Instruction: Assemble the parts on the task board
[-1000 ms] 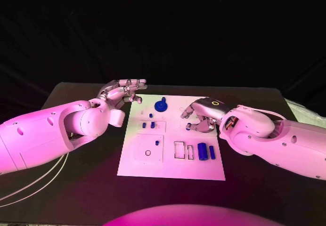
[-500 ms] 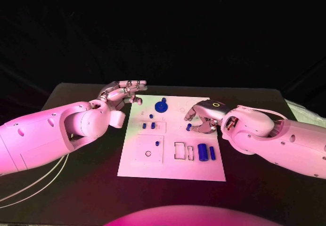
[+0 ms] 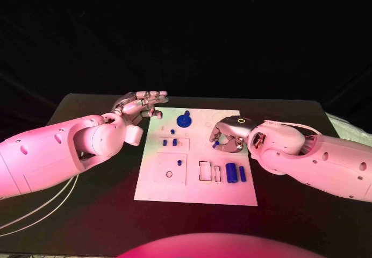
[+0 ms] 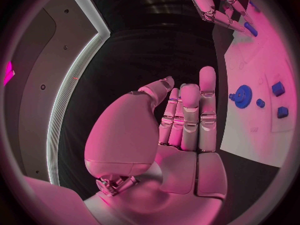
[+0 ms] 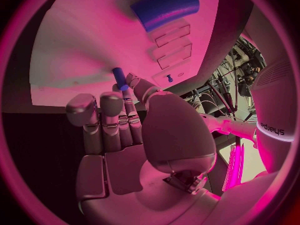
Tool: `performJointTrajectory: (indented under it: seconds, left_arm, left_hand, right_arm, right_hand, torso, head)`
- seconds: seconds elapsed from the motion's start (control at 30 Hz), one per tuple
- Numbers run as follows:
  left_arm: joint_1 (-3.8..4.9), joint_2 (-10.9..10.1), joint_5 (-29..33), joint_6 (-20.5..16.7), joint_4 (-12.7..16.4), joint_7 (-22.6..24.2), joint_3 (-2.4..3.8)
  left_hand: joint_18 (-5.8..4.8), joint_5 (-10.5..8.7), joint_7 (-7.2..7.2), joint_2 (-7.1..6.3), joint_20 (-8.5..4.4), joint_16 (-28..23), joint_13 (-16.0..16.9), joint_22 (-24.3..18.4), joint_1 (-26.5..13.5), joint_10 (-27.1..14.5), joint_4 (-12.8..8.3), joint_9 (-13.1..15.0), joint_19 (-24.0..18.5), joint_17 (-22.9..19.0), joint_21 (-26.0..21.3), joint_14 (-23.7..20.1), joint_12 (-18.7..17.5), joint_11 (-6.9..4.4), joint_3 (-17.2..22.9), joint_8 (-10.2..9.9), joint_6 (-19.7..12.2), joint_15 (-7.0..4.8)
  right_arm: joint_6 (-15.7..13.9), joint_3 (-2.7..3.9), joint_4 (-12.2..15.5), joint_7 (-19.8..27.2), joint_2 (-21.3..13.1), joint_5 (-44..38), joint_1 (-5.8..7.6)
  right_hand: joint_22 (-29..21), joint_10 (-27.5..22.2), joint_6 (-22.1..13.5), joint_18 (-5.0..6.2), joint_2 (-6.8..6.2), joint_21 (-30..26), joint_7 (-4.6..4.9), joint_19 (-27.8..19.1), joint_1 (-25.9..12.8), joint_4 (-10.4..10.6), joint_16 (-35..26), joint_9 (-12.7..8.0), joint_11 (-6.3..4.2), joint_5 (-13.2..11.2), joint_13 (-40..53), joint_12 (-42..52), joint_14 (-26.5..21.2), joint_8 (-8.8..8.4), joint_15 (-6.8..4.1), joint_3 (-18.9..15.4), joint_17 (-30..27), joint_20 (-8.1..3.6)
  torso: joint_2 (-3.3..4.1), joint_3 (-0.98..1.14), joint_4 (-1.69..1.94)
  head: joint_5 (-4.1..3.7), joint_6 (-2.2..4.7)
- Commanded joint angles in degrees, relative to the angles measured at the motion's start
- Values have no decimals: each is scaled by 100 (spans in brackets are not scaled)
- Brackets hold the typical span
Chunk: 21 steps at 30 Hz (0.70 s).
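The white task board [image 3: 198, 185] lies in the middle of the black table. My right hand [image 3: 227, 134] hovers low over the board's right side and pinches a small blue peg [image 3: 215, 144] between thumb and fingertip; the right wrist view shows the peg [image 5: 119, 78] pointing down at the board [image 5: 75, 50]. My left hand [image 3: 142, 103] hangs open beyond the board's far left corner, its fingers [image 4: 187, 115] straight and holding nothing. A blue gear [image 3: 184, 120] sits near the far edge. Two short pegs [image 3: 169, 142] stand left of centre.
A thick blue cylinder [image 3: 231, 173] and a slimmer one [image 3: 242, 173] lie on the board's right near side, beside two rectangular slots [image 3: 205, 171]. Another small peg [image 3: 179, 162] stands in the square plate with a round hole [image 3: 169, 174]. Bare table surrounds the board.
My right hand has turned and settled a little lower over the board, while the peg stays at the same spot. The left arm has not moved.
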Motion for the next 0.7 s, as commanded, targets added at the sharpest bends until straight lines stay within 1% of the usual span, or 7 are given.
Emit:
performJointTrajectory:
  seconds: [0.03, 0.27, 0.57, 0.7]
  left_arm:
    - [-1, -2, -14, 109, 7, 15, 3]
    - [-2, -6, -14, 117, 8, 1, 2]
    - [-4, -8, -14, 127, 12, -17, 0]
    - [-4, -9, -14, 128, 12, -19, 0]
  left_hand:
    - [108, -27, -9, 28, 4, 18, -7, -5, -47, -44, 4, -8, 9, -4, -29, -2, 36, -5, -31, 2, -35, 22]
    - [108, -27, -9, 28, 4, 18, -7, -5, -47, -44, 4, -8, 9, -4, -29, -2, 36, -5, -31, 2, -35, 22]
    - [108, -32, -8, 31, 5, 16, -9, -10, -50, -61, 4, -7, 13, -20, -34, -6, 43, -3, -44, 5, -37, 24]
    - [108, -33, -8, 31, 6, 15, -9, -11, -50, -65, 4, -8, 14, -22, -35, -7, 43, -2, -46, 5, -38, 24]
  right_arm:
    - [221, -13, -22, -144, 6, -260, -17]
    - [190, -15, -35, -190, 5, -350, -19]
    - [176, -15, -30, -169, -1, -368, -21]
    - [122, -15, -23, -133, 0, -342, -24]
  right_hand:
    - [2, 44, 61, -12, 50, 39, 0, 23, 12, 7, 33, 6, 1, -33, -3, 32, -5, 19, -42, 45, -6, -23]
    - [1, 48, 69, -12, 42, 39, -2, 24, 15, 1, 30, 6, -2, -50, -6, 24, -6, 17, -44, 56, -17, -26]
    - [-15, 48, 84, -10, 33, 32, -6, 17, 21, -7, 22, 7, -3, -65, -9, 12, -11, 17, -45, 72, -37, -29]
    - [1, 126, 172, -12, 73, 40, -27, 26, 14, 12, 40, 20, -23, -84, -3, 19, -11, 44, -60, 122, -36, -40]
  torso:
    - [-3, 2, -3]
    - [1, 6, -6]
    - [2, 4, -8]
    - [-1, 2, -6]
  head:
    - [-7, -6]
    - [-10, -6]
    - [-31, -5]
    - [-40, -5]
